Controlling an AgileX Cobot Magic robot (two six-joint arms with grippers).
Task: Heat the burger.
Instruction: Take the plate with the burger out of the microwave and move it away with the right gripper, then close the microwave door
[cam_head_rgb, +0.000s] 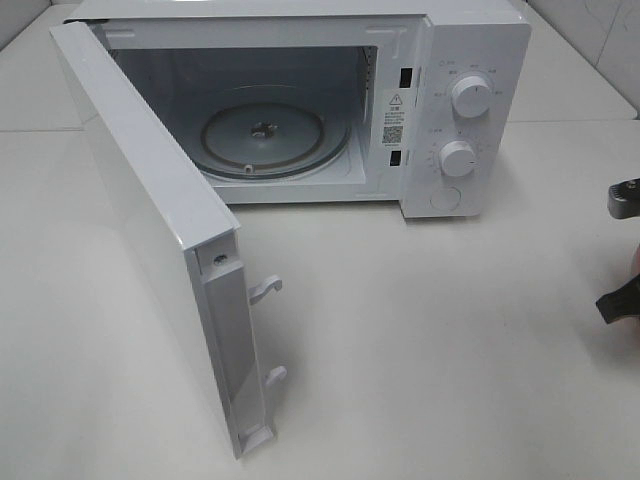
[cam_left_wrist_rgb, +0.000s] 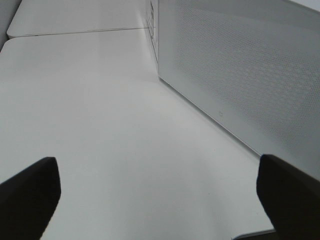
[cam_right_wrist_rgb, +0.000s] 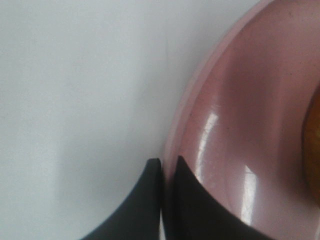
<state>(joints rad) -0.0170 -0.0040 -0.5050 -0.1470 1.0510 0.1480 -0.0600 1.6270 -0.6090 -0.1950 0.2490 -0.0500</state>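
The burger (cam_right_wrist_rgb: 314, 145) shows only as an orange-brown sliver at the frame edge of the right wrist view, lying on a pink plate (cam_right_wrist_rgb: 240, 115). My right gripper (cam_right_wrist_rgb: 165, 163) is shut on the plate's rim, one finger over it and one under. In the high view only dark parts of the right arm (cam_head_rgb: 624, 198) and a sliver of the plate show at the right edge, and the burger is out of view there. My left gripper (cam_left_wrist_rgb: 157, 165) stands wide open with nothing in it, above the table beside the microwave door's outer face (cam_left_wrist_rgb: 250, 75).
A white microwave (cam_head_rgb: 470, 60) stands at the back, its door (cam_head_rgb: 150, 230) swung out to the front left. A glass turntable (cam_head_rgb: 262, 138) lies in the cavity. Two knobs (cam_head_rgb: 470, 97) sit on its right panel. A white table (cam_head_rgb: 430, 340) stretches in front.
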